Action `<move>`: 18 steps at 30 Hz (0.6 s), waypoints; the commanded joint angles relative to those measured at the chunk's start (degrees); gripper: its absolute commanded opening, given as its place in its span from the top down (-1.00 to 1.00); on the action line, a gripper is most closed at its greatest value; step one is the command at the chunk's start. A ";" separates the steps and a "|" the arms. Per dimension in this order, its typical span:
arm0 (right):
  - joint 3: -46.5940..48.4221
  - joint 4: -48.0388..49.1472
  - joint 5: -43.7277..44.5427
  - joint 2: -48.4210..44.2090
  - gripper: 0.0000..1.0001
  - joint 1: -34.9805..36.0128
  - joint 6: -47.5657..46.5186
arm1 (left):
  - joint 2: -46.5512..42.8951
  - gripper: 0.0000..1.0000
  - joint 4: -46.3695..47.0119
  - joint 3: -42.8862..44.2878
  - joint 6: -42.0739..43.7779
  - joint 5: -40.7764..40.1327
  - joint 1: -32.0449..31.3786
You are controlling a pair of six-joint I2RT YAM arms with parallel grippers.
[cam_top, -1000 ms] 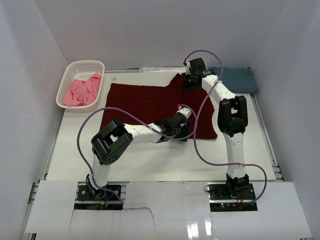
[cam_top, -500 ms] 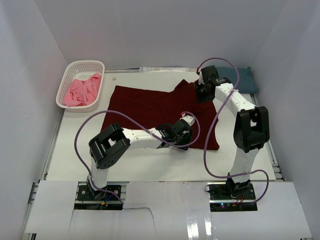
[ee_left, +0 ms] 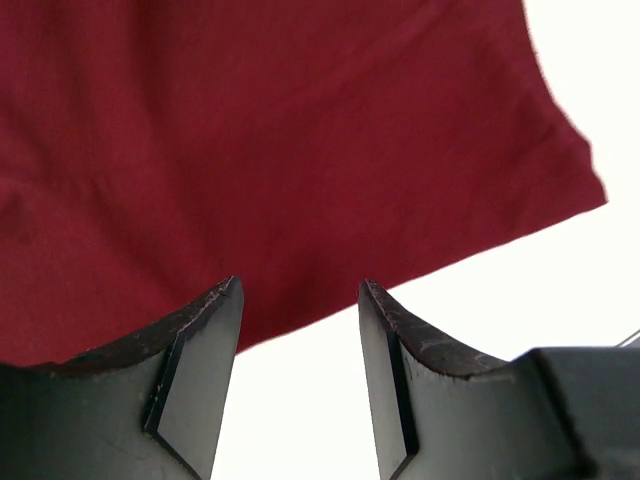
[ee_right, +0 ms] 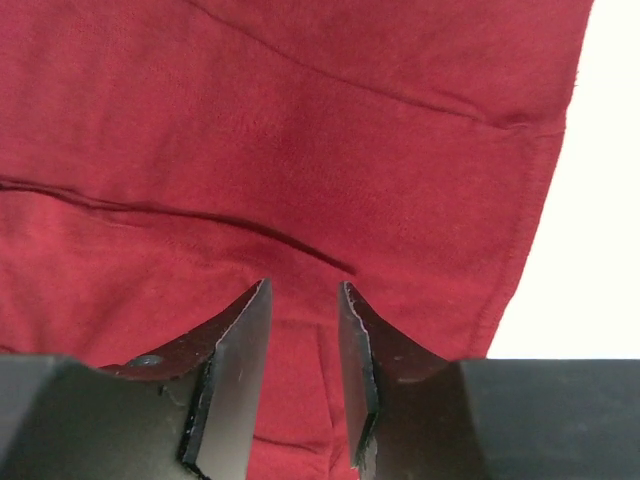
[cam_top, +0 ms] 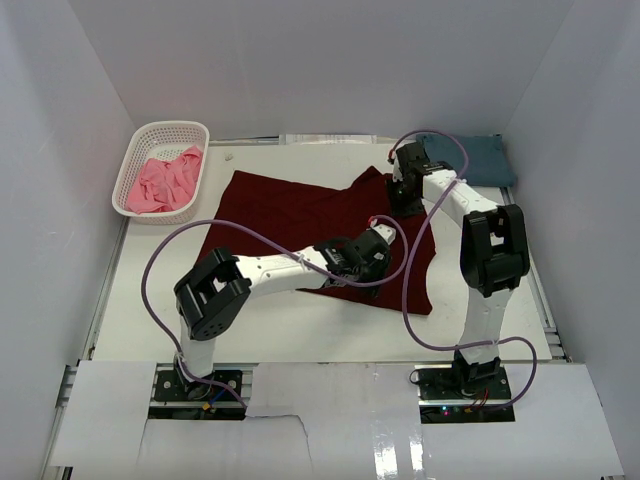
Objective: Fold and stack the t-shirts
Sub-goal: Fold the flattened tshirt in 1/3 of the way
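Note:
The large dark maroon t-shirt (cam_top: 280,215) lies spread on the white table, its right part rumpled toward the near right. My left gripper (cam_top: 372,262) is low at its near edge. In the left wrist view the left gripper (ee_left: 297,285) is open, with bare table between the jaws and the maroon shirt (ee_left: 300,130) just beyond the tips. My right gripper (cam_top: 400,197) is over the shirt's far right part. In the right wrist view the right gripper (ee_right: 305,283) has its jaws a little apart over the maroon cloth (ee_right: 300,120). The slate-blue t-shirt (cam_top: 480,158) lies folded at the back right. The pink t-shirt (cam_top: 160,180) lies crumpled in the basket.
The white lattice basket (cam_top: 170,126) stands at the back left. White walls close the table on three sides. Purple cables loop from both arms over the shirt and the table's near part.
The right gripper has moved from the shirt's far corner toward me and to the right. The left gripper has shifted slightly toward me. The shirt's right side has slid nearer and bunched.

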 commanded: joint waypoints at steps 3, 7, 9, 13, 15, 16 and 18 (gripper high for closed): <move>1.16 0.13 -3.95 2.60 0.23 -0.10 0.18 | 2.86 -0.22 -0.57 3.07 0.24 -1.19 -0.29; -0.16 0.57 -4.83 3.22 0.24 -0.10 0.10 | 5.24 -0.22 0.83 3.42 -0.11 -0.23 -0.38; -0.51 0.74 -5.27 3.31 0.24 -0.10 0.10 | 6.29 -0.22 1.10 3.51 -0.37 0.30 -0.55; -0.86 0.48 -5.27 3.31 0.24 -0.10 0.01 | 8.84 -0.22 1.45 3.42 -0.90 0.48 -1.17; -1.04 0.04 -5.53 3.31 0.24 -0.10 0.01 | 9.46 -0.22 1.45 3.07 -1.17 0.30 -1.34; -1.04 -0.22 -5.97 3.40 0.24 -0.10 0.01 | 9.64 -0.22 1.54 2.98 -1.43 0.39 -1.34; -1.30 -0.75 -6.06 3.31 0.23 -0.10 0.01 | 9.81 -0.22 1.45 2.54 -1.52 0.39 -1.43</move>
